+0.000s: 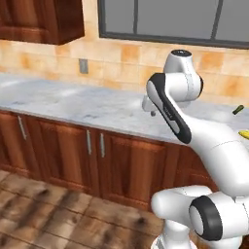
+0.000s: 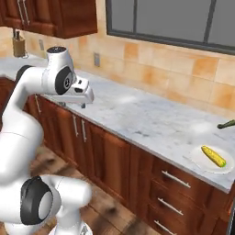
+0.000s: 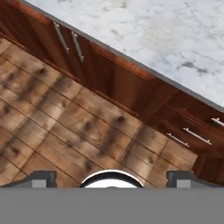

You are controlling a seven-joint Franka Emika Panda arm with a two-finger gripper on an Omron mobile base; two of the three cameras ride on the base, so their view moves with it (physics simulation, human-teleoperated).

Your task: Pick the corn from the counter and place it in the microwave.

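- The corn (image 2: 213,156) lies on a white plate (image 2: 198,161) near the front edge of the bench (image 2: 137,114), far to the right in the right base view.
- In the left base view, most of the corn (image 1: 243,133) is out of view; a yellow tip shows at the right edge, cut off by the frame.
- The corn is a small yellow cob with bumpy kernels and a faint green tinge along one side.
- Its long axis runs slantwise on the plate, from upper left to lower right in the right base view, roughly along the front edge.
- A dark green vegetable (image 2: 226,124) lies on the bench behind the plate, apart from it and cut by the right frame edge; its kind is hard to tell. It also shows past the arm in the left base view (image 1: 238,110).
- The gripper (image 2: 82,105) hangs over the front edge of the bench, well apart from the corn, pointing down.
- In the hand view two dark fingers (image 3: 41,178) rise at the bottom corners, wide apart, with nothing between them; below are the wooden floor (image 3: 52,127) and cabinet fronts (image 3: 109,74).
- A knife block (image 2: 19,46) stands far left on the bench, small and blurred.
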